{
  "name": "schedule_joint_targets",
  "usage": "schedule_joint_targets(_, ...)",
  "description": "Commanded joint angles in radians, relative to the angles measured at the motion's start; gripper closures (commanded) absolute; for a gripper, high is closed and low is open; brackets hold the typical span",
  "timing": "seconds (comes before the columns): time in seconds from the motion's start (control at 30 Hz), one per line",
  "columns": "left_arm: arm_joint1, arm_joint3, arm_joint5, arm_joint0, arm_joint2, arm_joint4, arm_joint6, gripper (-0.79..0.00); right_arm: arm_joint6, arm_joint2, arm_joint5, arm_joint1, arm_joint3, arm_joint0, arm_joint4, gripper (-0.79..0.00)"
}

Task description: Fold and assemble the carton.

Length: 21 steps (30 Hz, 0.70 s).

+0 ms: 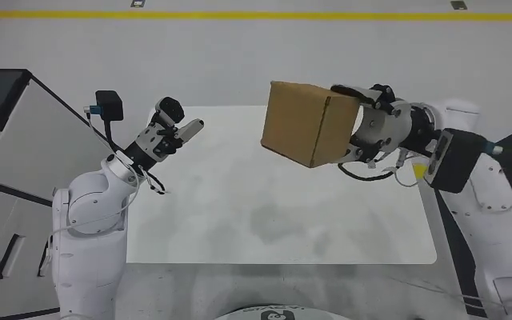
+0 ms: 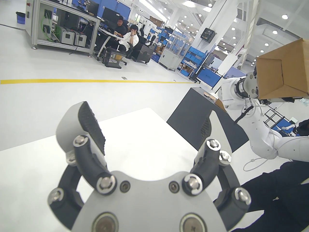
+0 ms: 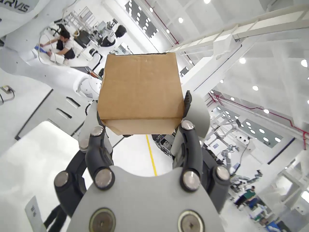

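Observation:
A brown cardboard carton (image 1: 308, 122) is held in the air above the table's far right part, standing as a formed box. My right gripper (image 1: 352, 120) is shut on one end of it, its fingers clamping the carton (image 3: 140, 90) from both sides. From the left wrist view the carton (image 2: 280, 73) shows its folded end flaps. My left gripper (image 1: 186, 130) hovers over the table's far left corner, apart from the carton, open with nothing between its fingers (image 2: 93, 124).
The white table (image 1: 280, 216) lies below both arms. A dark panel (image 1: 20, 80) stands at the far left, and another dark stand (image 2: 205, 119) sits beside the table. A yellow floor line (image 1: 256, 14) runs beyond the table.

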<state>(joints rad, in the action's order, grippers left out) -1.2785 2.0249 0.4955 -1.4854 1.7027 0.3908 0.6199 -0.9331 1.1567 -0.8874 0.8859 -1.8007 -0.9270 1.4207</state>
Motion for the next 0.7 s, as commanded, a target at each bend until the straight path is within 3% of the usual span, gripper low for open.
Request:
schedule_joint_targets(0.0,0.000,0.000,0.000,0.000,0.000,0.000,0.000,-0.785,0.017,-0.019,-0.017,0.001,0.003,-0.003,-0.110,0.000)
schedule_joint_targets(0.3,0.000,0.000,0.000,0.000,0.000,0.000,0.000,-0.785,0.089,-0.079,-0.089,0.007,-0.028,-0.017,-0.373,0.000)
schedule_joint_targets(0.6,0.000,0.000,0.000,0.000,0.000,0.000,0.000,-0.785,0.100,-0.083,-0.095,0.010,-0.019,-0.019,-0.379,0.000)
schedule_joint_targets(0.67,0.000,0.000,0.000,0.000,0.000,0.000,0.000,-0.785,0.119,-0.111,-0.112,0.015,-0.015,-0.052,-0.439,0.000)
